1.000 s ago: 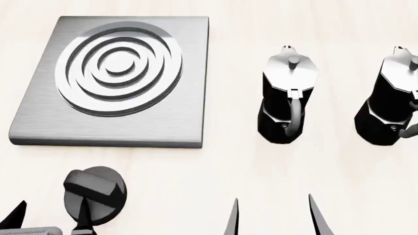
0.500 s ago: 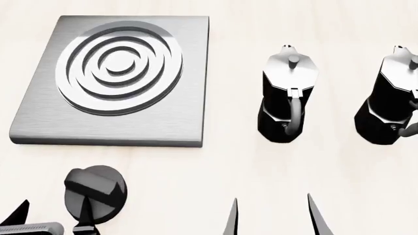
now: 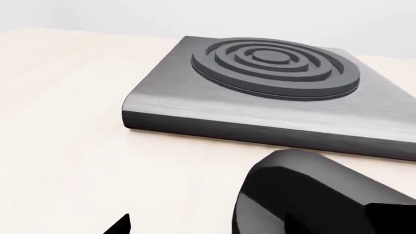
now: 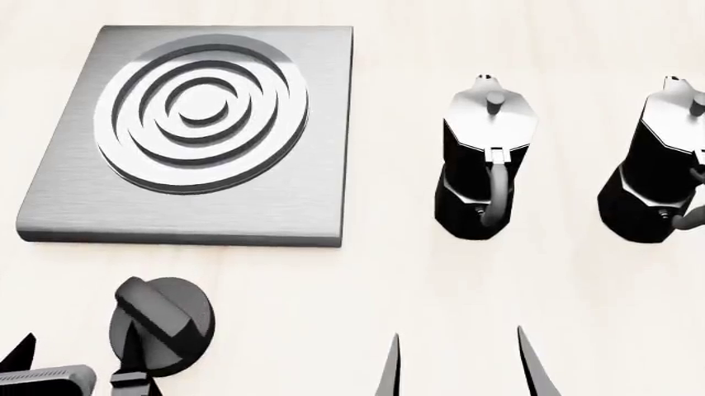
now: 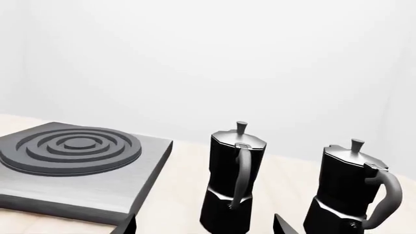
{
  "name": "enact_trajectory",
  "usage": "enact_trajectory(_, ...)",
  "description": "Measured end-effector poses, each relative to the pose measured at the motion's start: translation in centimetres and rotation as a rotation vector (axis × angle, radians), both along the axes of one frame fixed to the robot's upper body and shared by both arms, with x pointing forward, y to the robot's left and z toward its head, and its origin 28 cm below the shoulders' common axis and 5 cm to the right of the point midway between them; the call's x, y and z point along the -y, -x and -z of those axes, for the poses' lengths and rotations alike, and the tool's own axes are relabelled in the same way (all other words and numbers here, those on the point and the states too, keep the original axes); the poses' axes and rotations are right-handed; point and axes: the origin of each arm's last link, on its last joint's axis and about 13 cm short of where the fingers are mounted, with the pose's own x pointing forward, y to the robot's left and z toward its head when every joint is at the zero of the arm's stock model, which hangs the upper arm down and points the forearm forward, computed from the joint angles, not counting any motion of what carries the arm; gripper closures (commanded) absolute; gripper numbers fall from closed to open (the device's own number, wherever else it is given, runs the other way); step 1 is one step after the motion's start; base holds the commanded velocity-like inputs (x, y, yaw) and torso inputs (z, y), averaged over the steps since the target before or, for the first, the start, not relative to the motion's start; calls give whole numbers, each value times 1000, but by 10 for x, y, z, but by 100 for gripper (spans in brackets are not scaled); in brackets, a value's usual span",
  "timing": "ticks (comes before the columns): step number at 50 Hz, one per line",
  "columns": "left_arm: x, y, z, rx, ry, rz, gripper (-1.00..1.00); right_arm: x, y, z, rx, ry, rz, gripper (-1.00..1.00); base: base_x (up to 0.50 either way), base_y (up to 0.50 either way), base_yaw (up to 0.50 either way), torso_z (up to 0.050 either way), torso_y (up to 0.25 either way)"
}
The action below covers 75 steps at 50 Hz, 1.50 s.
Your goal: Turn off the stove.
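Note:
The stove slab (image 4: pixel 187 210) lies at the far left with its ringed burner (image 4: pixel 201 113); it also shows in the left wrist view (image 3: pixel 215 105) and the right wrist view (image 5: pixel 97 187). Its black ridged knob (image 4: pixel 165 326) sits apart on the table, in front of the slab, and shows large in the left wrist view (image 3: pixel 312 195). My left gripper (image 4: pixel 75 363) is open. One fingertip (image 4: pixel 130 359) overlaps the knob's left side and the other (image 4: pixel 22 356) is well left of it. My right gripper (image 4: pixel 460 367) is open and empty, in front of the nearer moka pot.
Two black-and-silver moka pots stand to the right of the stove, one in the middle (image 4: pixel 484 165) and one at the right edge (image 4: pixel 655 177). Both show in the right wrist view, the nearer (image 5: pixel 235 180) and the farther (image 5: pixel 351 195). Pale tabletop (image 4: pixel 330 297) lies between knob and right gripper.
My left gripper has shifted slightly left and forward at the knob. The knob's ridge looks turned a little. The right gripper, stove slab and pots have not moved.

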Motion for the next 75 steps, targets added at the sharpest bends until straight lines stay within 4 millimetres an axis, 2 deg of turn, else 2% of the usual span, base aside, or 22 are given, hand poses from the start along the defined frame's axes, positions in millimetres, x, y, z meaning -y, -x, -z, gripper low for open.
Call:
enact_trajectory(36,-11,-24,-5,51,-59,-129,-100,0,0,1,-4,1,-4,-100,0,0,0,-1,-3)
enact_trajectory(49,-12,-16,-6,58,-60,-132,-100,-1,0,1,-5,3,-5,-100,0,0,0,0,-1)
enact_trajectory(75,-8,9,-25,187,-78,-51,-100,-1,-1,1,-1,4,-5,-100,0,0,0,0,0)
